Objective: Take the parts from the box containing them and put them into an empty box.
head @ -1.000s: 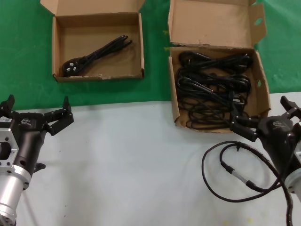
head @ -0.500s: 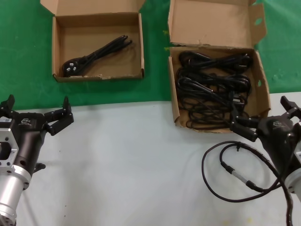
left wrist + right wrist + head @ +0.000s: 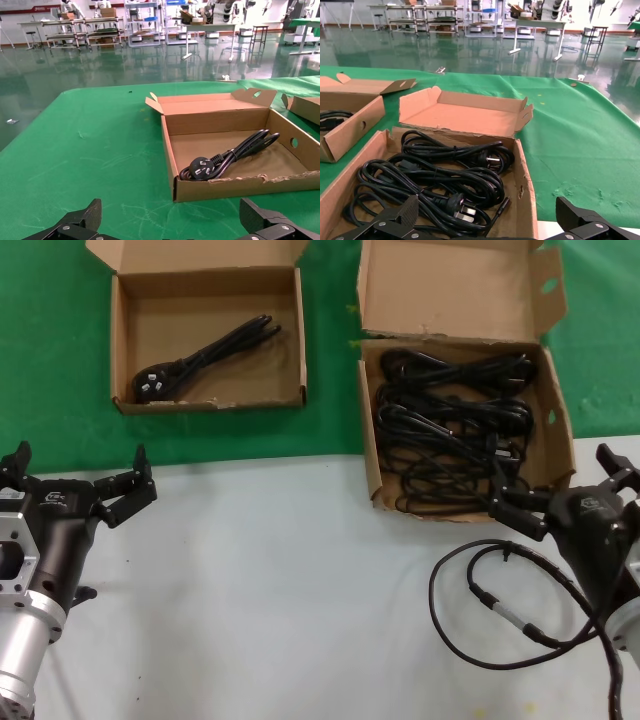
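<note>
Cardboard boxes, two, on green cloth beyond the pale table surface (image 3: 280, 580).

Right gripper (image 3: 555, 490) — fingers spread, nothing held, at the near edge of the larger box (image 3: 369, 440). Just ahead of it lie the power cords (image 3: 450, 430), a tangled heap filling the box floor; single bundles hard to separate. Lid flap lies folded back beyond; the wrist view cuts off the box's near corners. A thicker black cable with silver connector (image 3: 497, 606) loops on the table beside the arm.

Left gripper (image 3: 75, 480) — fingers spread, empty, over the table's edge, open green cloth ahead. Well beyond it sits the smaller box (image 3: 125, 350), ragged front edge toward the gripper, holding one folded cord (image 3: 205, 355) with bare floor around it.
</note>
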### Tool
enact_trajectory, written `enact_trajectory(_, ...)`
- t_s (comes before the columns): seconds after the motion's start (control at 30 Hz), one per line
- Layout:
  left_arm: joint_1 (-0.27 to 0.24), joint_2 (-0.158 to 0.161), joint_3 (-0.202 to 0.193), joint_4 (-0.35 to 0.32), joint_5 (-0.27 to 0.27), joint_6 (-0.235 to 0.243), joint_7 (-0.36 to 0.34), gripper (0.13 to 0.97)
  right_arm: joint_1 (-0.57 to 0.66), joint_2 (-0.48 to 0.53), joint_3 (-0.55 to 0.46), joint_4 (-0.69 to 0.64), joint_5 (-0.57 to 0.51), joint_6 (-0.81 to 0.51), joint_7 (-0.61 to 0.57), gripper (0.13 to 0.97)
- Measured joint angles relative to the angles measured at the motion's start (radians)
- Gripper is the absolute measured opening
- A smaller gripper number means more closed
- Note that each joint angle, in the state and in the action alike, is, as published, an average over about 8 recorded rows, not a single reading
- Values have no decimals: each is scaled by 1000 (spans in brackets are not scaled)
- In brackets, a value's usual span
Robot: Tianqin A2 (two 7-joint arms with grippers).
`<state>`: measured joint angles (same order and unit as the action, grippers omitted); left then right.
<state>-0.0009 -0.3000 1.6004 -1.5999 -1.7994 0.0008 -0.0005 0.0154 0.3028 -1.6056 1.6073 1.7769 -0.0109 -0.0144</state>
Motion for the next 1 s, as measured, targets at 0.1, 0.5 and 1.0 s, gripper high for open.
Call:
enact_trajectory(0.1,0,0,0,0,0,0,0,966,0,0,0,0,0,0,0,966)
enact_trajectory(0.5,0,0,0,0,0,0,0,966,0,0,0,0,0,0,0,966)
enact_trajectory(1.0,0,0,0,0,0,0,0,966,0,0,0,0,0,0,0,966)
